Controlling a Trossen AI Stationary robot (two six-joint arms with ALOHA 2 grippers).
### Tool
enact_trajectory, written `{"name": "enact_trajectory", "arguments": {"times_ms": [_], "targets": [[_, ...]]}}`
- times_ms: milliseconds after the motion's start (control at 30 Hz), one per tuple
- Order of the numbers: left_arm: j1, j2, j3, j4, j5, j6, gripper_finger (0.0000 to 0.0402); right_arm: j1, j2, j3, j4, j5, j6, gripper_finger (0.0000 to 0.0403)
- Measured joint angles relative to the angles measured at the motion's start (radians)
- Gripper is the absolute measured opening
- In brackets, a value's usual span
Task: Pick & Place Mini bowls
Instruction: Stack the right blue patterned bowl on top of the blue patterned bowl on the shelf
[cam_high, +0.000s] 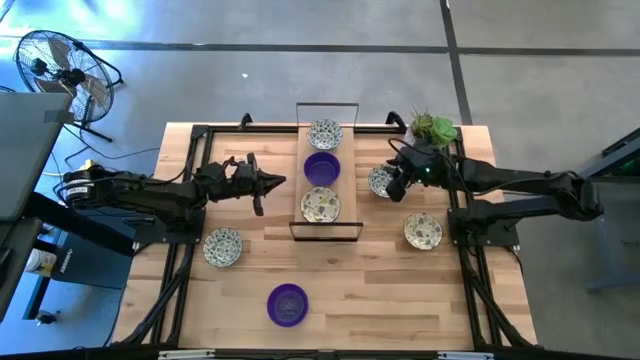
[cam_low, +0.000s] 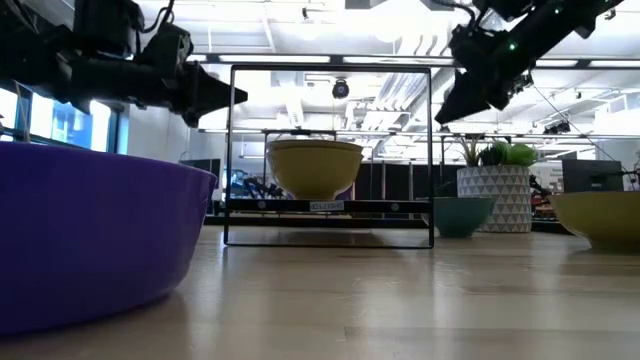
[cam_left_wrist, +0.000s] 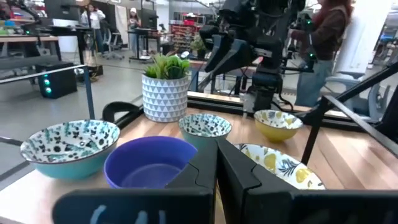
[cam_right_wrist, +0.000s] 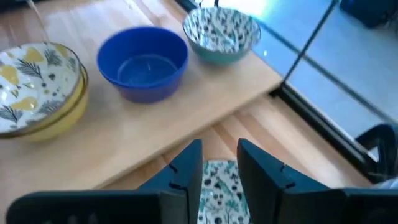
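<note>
One small speckled bowl (cam_high: 380, 182) sits on the table right of the wooden shelf rack (cam_high: 301, 170), below my right gripper (cam_right_wrist: 219, 163), whose fingers stand partly apart and empty, so I fear an off-centre descent would push its rim aside.

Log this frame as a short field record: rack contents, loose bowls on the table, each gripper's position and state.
rack: four bowls in three spots: speckled bowl at the far end, purple bowl in the middle, two stacked yellow-patterned bowls at the near end
loose bowls: teal speckled bowl right of rack; yellow bowl near right; speckled bowl near left; purple bowl at front
left gripper: shut, empty, raised left of the rack
right gripper: part open, empty, above the teal speckled bowl
plant pot: far right corner
</note>
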Motion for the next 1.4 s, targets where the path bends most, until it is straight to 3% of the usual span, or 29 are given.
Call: {"name": "enact_trajectory", "arguments": {"times_ms": [133,333,433,633,967,1200,1400], "targets": [[0.007,0.000,0.000,0.000,0.016,-0.017,0.0000,0.034,-0.003,-0.045,0.099,0.026,-0.026,0.0080],[0.098,0.000,0.000,-0.001,0.141,-0.117,0.0000,0.035,-0.008,-0.274,0.490,-0.103,-0.043,0.0059],[0.135,0.000,-0.001,-0.008,0.169,-0.151,0.0000,0.035,-0.016,-0.327,0.570,-0.131,-0.028,0.0044],[0.145,0.001,-0.050,0.060,0.157,-0.156,0.0000,0.036,-0.057,-0.256,0.329,-0.100,-0.024,0.0043],[0.145,0.000,-0.063,0.081,0.149,-0.136,0.0000,0.074,-0.058,-0.104,-0.090,-0.018,-0.025,0.0135],[0.145,0.000,-0.063,0.081,0.149,-0.120,0.0000,0.171,-0.045,-0.096,-0.143,0.056,-0.002,0.0190],[0.145,0.000,-0.063,0.076,0.149,-0.118,0.0000,0.216,0.051,-0.096,-0.151,0.063,-0.023,0.0201]]}}
